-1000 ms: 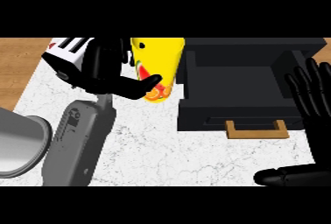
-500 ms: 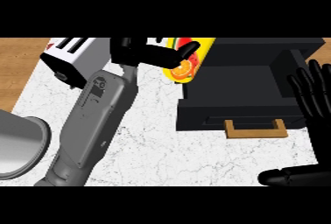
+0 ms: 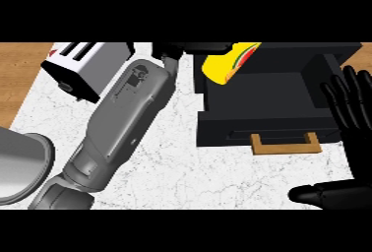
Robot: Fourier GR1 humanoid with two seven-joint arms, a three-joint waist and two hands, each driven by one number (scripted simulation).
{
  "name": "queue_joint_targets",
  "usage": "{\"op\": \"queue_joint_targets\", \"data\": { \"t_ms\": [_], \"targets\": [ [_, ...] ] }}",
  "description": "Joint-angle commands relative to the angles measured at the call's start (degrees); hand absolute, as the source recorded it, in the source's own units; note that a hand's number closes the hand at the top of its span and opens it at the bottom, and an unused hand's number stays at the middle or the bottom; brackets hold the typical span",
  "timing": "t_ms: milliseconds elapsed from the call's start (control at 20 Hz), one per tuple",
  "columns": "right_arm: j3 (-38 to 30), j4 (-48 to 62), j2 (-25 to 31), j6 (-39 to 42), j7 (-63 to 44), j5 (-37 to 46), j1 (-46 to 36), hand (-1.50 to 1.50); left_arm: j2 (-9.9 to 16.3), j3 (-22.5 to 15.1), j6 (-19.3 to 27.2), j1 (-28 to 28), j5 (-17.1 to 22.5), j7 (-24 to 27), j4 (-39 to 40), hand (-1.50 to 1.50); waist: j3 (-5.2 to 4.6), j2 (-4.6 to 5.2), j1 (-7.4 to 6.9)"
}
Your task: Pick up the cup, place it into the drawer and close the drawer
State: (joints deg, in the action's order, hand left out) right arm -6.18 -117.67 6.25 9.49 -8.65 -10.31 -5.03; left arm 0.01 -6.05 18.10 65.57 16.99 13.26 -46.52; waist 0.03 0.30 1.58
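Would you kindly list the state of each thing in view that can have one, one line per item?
Drawer: pulled open, wooden handle toward the robot.
Cup: yellow, tilted, held over the open drawer's back left corner.
Left hand: curled on the cup, at the view's top edge.
Right hand: open, fingers up, resting at the drawer's right side.
Toaster: standing on the counter, slots facing up.

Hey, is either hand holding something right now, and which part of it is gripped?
The left hand holds the yellow cup by its upper end, over the open drawer. The right hand is open and holds nothing.
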Motion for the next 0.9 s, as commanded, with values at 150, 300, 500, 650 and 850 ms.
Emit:
{"op": "queue_joint_targets", "data": {
  "t_ms": [150,300,500,650,850],
  "targets": [
    [-0.2,-1.2,0.5,-1.0,-2.1,0.5,-1.3,-1.50,0.0,-4.8,3.2,4.2,5.7,3.2,9.2,1.50,-0.01,-0.05,0.07],
    [1.5,0.9,-0.8,-0.4,1.4,2.1,-1.0,-1.50,0.0,-10.3,4.9,6.4,11.6,5.0,13.7,1.50,0.02,0.25,1.48],
    [0.0,0.0,0.6,0.3,-1.8,-1.2,-1.9,-1.50,0.0,-14.0,5.3,6.6,13.8,7.4,18.1,1.50,0.02,0.38,2.12],
    [0.2,5.0,0.0,1.0,2.2,0.0,-3.4,-1.50,0.0,-16.1,6.4,10.8,14.3,6.3,20.9,1.50,0.06,0.68,2.63],
    [1.3,3.0,0.2,1.4,1.0,-0.1,-3.1,-1.50,0.0,-21.2,6.2,8.6,16.5,7.8,21.1,1.50,0.04,0.66,3.33]
  ]
}}
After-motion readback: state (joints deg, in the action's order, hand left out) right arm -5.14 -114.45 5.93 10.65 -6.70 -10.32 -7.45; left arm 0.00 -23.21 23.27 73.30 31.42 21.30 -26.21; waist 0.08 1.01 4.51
